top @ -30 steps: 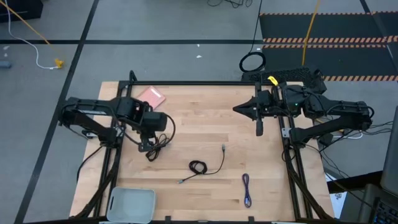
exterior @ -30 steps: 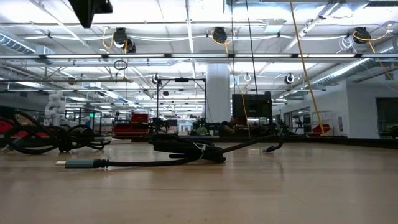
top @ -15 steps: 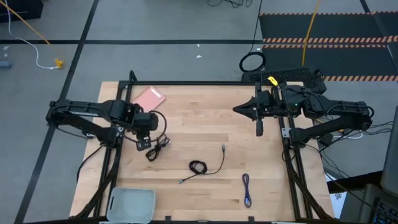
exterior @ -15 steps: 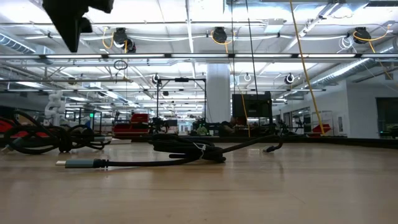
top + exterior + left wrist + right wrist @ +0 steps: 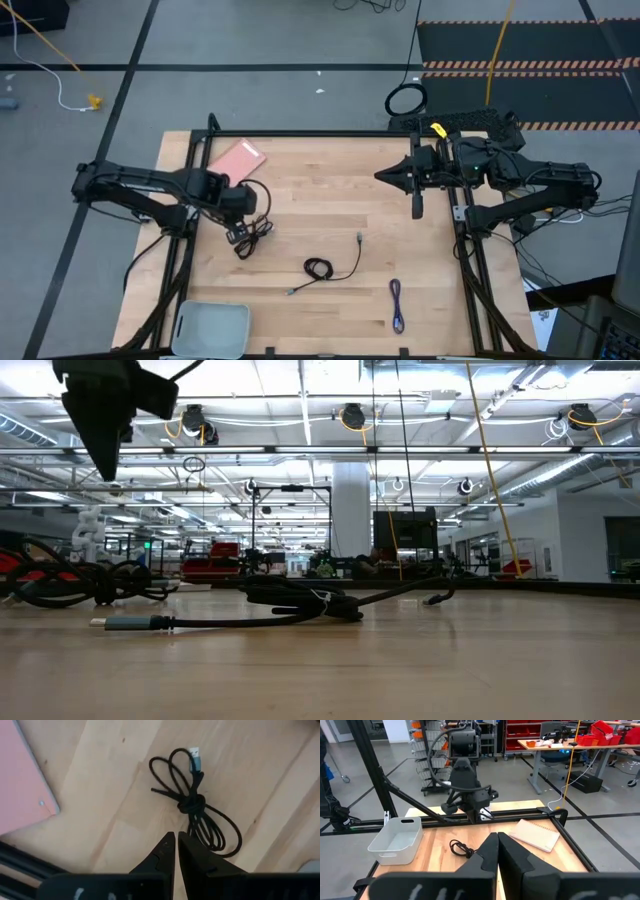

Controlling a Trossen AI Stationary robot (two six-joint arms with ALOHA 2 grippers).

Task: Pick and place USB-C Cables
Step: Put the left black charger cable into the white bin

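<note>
A black USB-C cable [image 5: 252, 237], tied in a loose knot, lies flat on the wood near the table's left side; the left wrist view shows its loops [image 5: 192, 805] and silver plug. My left gripper [image 5: 176, 835] hangs above it, pointing down, fingers shut, well clear of it in the low view [image 5: 101, 470]. A second black cable [image 5: 320, 267] lies mid-table, and a purple-blue one [image 5: 397, 303] lies toward the near right. My right gripper [image 5: 379, 175] waits shut above the far right part of the table.
A pink flat card [image 5: 241, 157] lies at the far left corner, close to the left arm. A grey bin [image 5: 212, 327] sits at the near left corner. Black frame rails run along the table's edges. Bare wood lies between the cables.
My left gripper has come down toward the knotted black cable and shifted slightly toward the table's left edge, staying shut. No cable has moved.
</note>
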